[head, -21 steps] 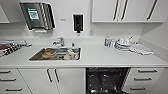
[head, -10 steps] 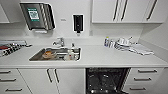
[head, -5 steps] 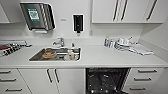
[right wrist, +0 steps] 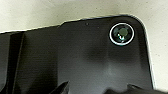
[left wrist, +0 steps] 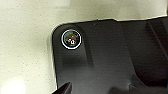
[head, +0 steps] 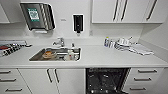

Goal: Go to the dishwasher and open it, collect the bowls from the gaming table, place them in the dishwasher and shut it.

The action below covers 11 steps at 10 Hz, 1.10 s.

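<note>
The dishwasher (head: 106,80) stands open under the white counter (head: 110,58), right of the sink. Its inside is dark, with black racks showing in the opening. The bowls and the gaming table are out of view. In both wrist views the robot's own dark plate hangs over a pale speckled floor (left wrist: 22,45) (right wrist: 37,12).
A steel sink (head: 37,57) with a faucet (head: 59,42) holds an orange dish (head: 48,53) and a pale item. Bottles and cloths (head: 125,43) crowd the counter's right. White drawers (head: 146,78) flank the dishwasher, with cabinet doors (head: 50,80) to its left. Wall dispensers (head: 37,16) hang above.
</note>
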### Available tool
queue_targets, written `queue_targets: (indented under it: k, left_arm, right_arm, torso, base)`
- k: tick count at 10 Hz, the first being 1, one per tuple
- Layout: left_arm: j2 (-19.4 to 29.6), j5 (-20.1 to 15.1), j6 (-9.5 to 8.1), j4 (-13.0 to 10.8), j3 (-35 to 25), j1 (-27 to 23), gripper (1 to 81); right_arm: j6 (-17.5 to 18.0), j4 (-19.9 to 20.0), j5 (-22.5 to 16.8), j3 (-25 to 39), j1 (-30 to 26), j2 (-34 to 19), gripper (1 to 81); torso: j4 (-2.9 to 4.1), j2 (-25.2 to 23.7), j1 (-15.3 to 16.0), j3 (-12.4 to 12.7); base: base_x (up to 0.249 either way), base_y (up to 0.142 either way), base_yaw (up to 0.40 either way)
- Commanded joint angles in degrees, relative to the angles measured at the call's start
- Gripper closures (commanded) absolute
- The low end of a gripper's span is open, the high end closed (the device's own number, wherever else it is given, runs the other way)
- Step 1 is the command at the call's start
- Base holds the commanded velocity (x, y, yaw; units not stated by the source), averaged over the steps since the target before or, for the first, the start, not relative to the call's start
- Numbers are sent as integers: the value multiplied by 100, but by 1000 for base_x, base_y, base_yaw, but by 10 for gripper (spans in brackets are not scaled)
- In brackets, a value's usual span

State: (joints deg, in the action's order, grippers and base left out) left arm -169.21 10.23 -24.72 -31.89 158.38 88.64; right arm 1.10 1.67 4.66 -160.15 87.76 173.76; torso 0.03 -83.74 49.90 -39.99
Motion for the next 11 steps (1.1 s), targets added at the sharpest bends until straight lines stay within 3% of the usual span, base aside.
queue_targets:
  k: [1, 2, 5, 9, 10, 11]
  left_arm:
    - [-483, -258, -24, -37, 624, -184, 10]
    - [-501, -249, -24, -37, 624, -193, 10]
    - [-536, -407, -59, -28, 624, -316, 10]
    - [-615, -531, -59, -28, 624, -360, 10]
    - [-641, -531, -59, -28, 633, -360, 10]
    - [-633, -592, -59, -28, 633, -352, 10]
  right_arm:
    - [5, 44, -334, -6, -210, 3, 10]
    - [5, 44, -334, -24, -219, 3, 10]
    - [22, 62, -360, 2, -166, 20, 10]
    - [22, 62, -351, 11, -219, 152, 10]
    - [31, 53, -334, 11, -219, 161, 10]
    - [31, 53, -334, 11, -219, 161, 10]
  torso:
    - [0, 0, 0, 0]
    - [0, 573, -369, 0]
    - [0, 798, -520, 0]
    - [0, 1655, -1073, 0]
    - [0, 1882, -1219, 308]
    - [0, 2059, -1331, 375]
  base:
    - [0, 0, 0]
    - [0, 0, 0]
    - [0, 0, 0]
    - [0, 0, 0]
    - [0, 0, 0]
    - [0, 0, 0]
